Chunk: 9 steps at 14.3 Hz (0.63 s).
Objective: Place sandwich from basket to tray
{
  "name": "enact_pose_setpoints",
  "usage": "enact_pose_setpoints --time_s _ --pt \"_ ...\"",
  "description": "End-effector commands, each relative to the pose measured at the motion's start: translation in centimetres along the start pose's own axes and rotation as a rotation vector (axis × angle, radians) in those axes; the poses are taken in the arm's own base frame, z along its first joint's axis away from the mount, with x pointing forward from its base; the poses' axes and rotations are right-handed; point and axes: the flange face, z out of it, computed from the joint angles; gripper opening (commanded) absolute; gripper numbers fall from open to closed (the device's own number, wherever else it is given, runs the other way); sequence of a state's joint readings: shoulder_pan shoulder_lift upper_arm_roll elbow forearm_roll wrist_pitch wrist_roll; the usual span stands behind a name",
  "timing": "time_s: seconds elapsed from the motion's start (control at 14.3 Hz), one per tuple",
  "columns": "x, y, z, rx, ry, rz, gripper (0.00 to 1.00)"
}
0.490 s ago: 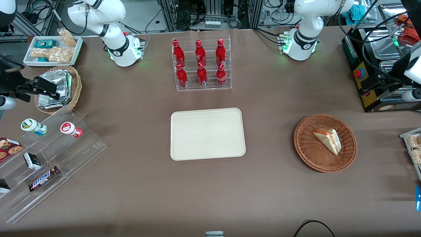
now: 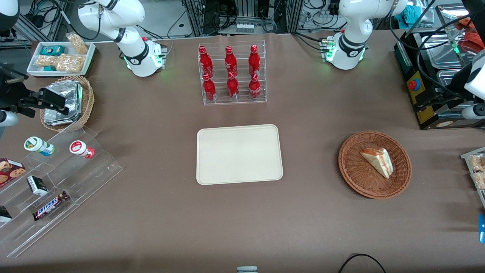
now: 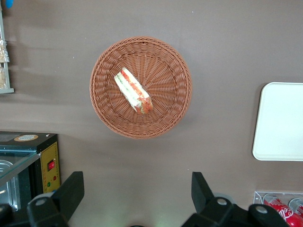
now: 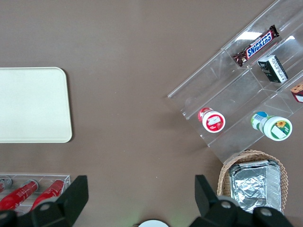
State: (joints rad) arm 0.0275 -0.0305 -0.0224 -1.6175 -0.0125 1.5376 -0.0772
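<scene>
Front view: brown table (image 2: 151, 227) fills the frame. Cream tray (image 2: 239, 154) lies flat at frame centre. Clear rack of red bottles (image 2: 232, 74) sits upper centre. Reddish-brown wicker basket (image 2: 350, 172) is at centre right, well apart from the tray. Tan wicker basket (image 2: 88, 100) is at upper left, with the white snack tray (image 2: 90, 57) just above it in frame. Clear stepped display stand (image 2: 94, 170) is at lower left, touching the tan basket's edge. Black control box (image 2: 416, 94) is at upper right. End effector (image 3: 137, 189) hovers above bare table near the reddish-brown basket, fingers (image 3: 71, 191) spread wide.
</scene>
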Motion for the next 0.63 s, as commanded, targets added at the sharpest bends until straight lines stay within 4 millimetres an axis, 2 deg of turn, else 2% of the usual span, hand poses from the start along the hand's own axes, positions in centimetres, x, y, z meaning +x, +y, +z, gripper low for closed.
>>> enact_pose_setpoints --time_s 0.0,0.14,0.28,0.49,0.56 --pt "0.4 -0.1 0.7 0.016 -0.008 0.016 1.00" --pt "0.4 -0.3 2.2 0.018 -0.037 0.010 1.00" --pt "1.4 -0.5 4.7 0.018 -0.057 0.005 1.00" --pt "3.9 -0.6 10.7 0.021 -0.101 0.002 1.00" --pt "4.6 -0.8 13.3 0.021 -0.098 0.000 1.00"
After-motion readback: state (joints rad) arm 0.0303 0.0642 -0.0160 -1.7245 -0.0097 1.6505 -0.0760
